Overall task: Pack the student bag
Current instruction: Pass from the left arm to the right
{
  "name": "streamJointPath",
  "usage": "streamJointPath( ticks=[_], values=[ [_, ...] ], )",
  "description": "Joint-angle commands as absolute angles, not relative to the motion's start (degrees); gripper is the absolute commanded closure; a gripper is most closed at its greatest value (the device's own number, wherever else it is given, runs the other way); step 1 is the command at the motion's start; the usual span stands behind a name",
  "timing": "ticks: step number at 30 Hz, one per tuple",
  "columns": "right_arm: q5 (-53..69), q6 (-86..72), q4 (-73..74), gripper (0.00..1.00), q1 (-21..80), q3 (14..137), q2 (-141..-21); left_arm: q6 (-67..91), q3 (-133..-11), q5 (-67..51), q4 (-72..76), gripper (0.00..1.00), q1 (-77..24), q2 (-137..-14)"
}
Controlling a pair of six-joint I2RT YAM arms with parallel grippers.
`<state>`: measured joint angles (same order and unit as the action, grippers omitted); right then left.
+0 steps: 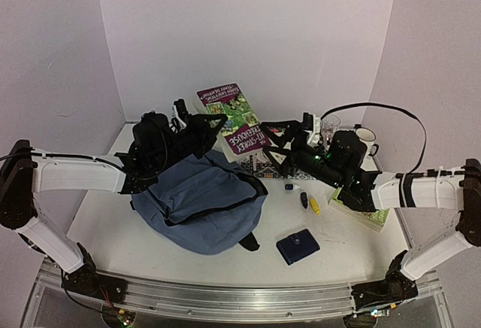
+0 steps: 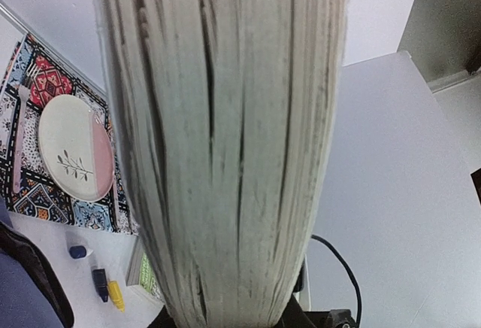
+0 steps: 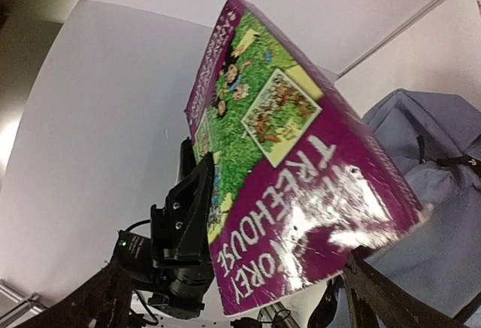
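One arm alone carries the load now: the left gripper (image 3: 197,196) is nearly closed on one edge of the book (image 1: 233,113) and holds it in the air, with the fanned page edges filling the left wrist view. The student bag (image 1: 207,204) lies on the counter (image 1: 135,238) just below and in front of the book, left of centre; I cannot tell how wide its mouth stands. To the right, the right gripper (image 1: 278,146) is wide open and empty, its fingers very near the book's other side. The risk, I think, is that a big book pinched at one edge can turn or slide out of the grip, or catch on the bag's black zip trim and push the soft fabric instead of going in. The open right gripper could also knock it. On the purple cover I read "STOREY" and "TREEHOUSE"; the number before them is not clear. Further right on the counter lie a navy wallet (image 1: 297,247) and a small yellow object (image 1: 315,206), without readable writing.
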<state>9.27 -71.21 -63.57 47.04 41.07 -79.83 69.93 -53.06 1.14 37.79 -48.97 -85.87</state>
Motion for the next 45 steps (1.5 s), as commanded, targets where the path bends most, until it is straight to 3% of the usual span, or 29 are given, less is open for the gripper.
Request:
streamJointPath(
  ticks=[1, 6, 14, 21, 24, 26, 28, 30, 32, 38, 42, 45],
  values=[
    [1.2, -74.9, -63.1, 0.02, 48.2, 39.2, -78.1, 70.0, -53.2, 4.8, 51.1, 1.0, -49.8, -79.8],
    [0.7, -75.3, -63.4, 0.02, 48.6, 39.9, -79.2, 69.8, -52.0, 6.9, 51.3, 1.0, -50.0, -78.9],
    [9.0, -73.7, -80.4, 0.02, 48.5, 46.3, -88.2, 71.5, -52.3, 6.2, 51.6, 1.0, -50.7, -80.0],
    [12.0, -72.3, -85.0, 0.05, 48.5, 51.1, -92.1, 73.2, -51.5, 6.8, 51.9, 1.0, -51.4, -79.8],
    [12.3, -72.5, -87.2, 0.15, 48.5, 52.2, -93.5, 73.6, -51.1, 6.5, 51.9, 1.0, -51.9, -79.8],
    [13.4, -72.5, -89.5, 0.34, 48.5, 53.1, -94.6, 73.8, -50.3, 6.6, 51.9, 1.0, -51.9, -79.5],
    [14.0, -72.4, -91.1, 0.61, 48.5, 53.1, -94.9, 73.7, -49.1, 7.1, 51.9, 0.99, -52.0, -78.8],
    [14.4, -72.0, -91.6, 0.85, 48.3, 52.4, -94.5, 72.2, -47.4, 7.9, 51.8, 0.93, -51.9, -77.7],
    [14.8, -71.6, -91.6, 0.99, 47.8, 51.7, -93.8, 69.6, -46.0, 8.1, 51.6, 0.85, -51.9, -76.5],
    [16.0, -70.9, -91.6, 1.0, 44.8, 48.3, -90.6, 58.6, -43.6, 7.9, 41.8, 0.48, -51.9, -71.6],
    [16.8, -71.4, -91.4, 1.0, 42.3, 45.4, -88.4, 50.1, -43.3, 7.6, 32.4, 0.33, -51.8, -68.0],
    [17.3, -71.7, -90.4, 1.0, 40.6, 43.0, -86.5, 44.5, -44.0, 6.9, 24.6, 0.27, -51.7, -66.0]
  ],
)
